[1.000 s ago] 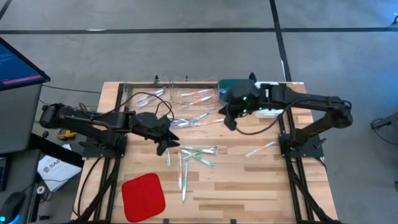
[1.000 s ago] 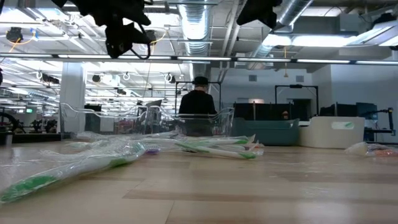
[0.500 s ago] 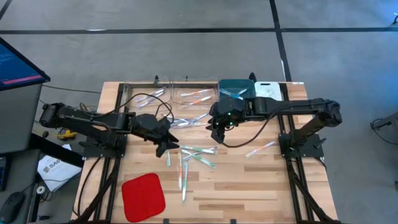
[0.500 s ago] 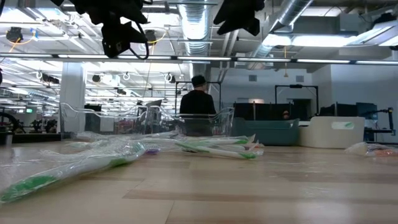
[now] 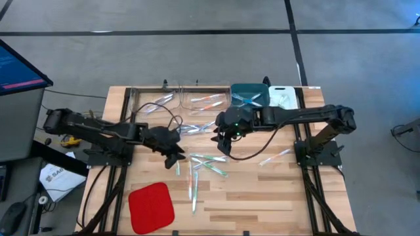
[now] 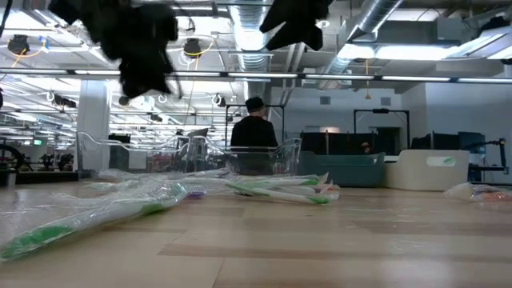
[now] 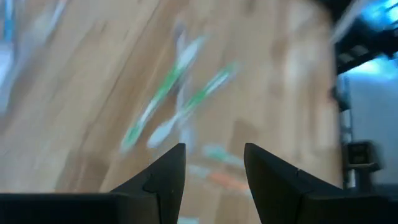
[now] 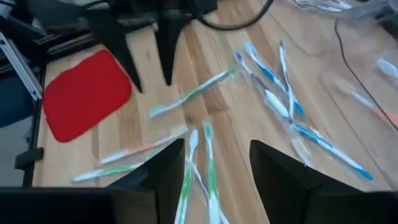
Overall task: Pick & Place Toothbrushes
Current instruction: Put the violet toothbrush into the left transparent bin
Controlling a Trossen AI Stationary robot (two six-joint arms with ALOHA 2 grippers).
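Right gripper [image 5: 222, 142] hangs above the middle of the bench [image 5: 262, 196], over the scattered toothbrushes [image 5: 209, 162]; its fingers stand apart with a clear gap and nothing between them, as the right wrist view confirms [image 8: 211, 171]. Left gripper [image 5: 176, 157] is just left of the same cluster, also above the bench surface, fingers parted and empty [image 7: 214, 174]; no contact with any brush is visible. Toothbrushes lie loose near the bench centre: several green-accented ones run roughly parallel to the long edges or slightly diagonal, and two lie with their long axis pointing toward the near edge. A further one [image 5: 275, 156] lies diagonally toward the right edge. More rest in the clear bins [image 5: 197, 99] along the far edge and in the teal bin [image 5: 249, 90] beside them. A red pad [image 5: 151, 204] sits at the near left corner.
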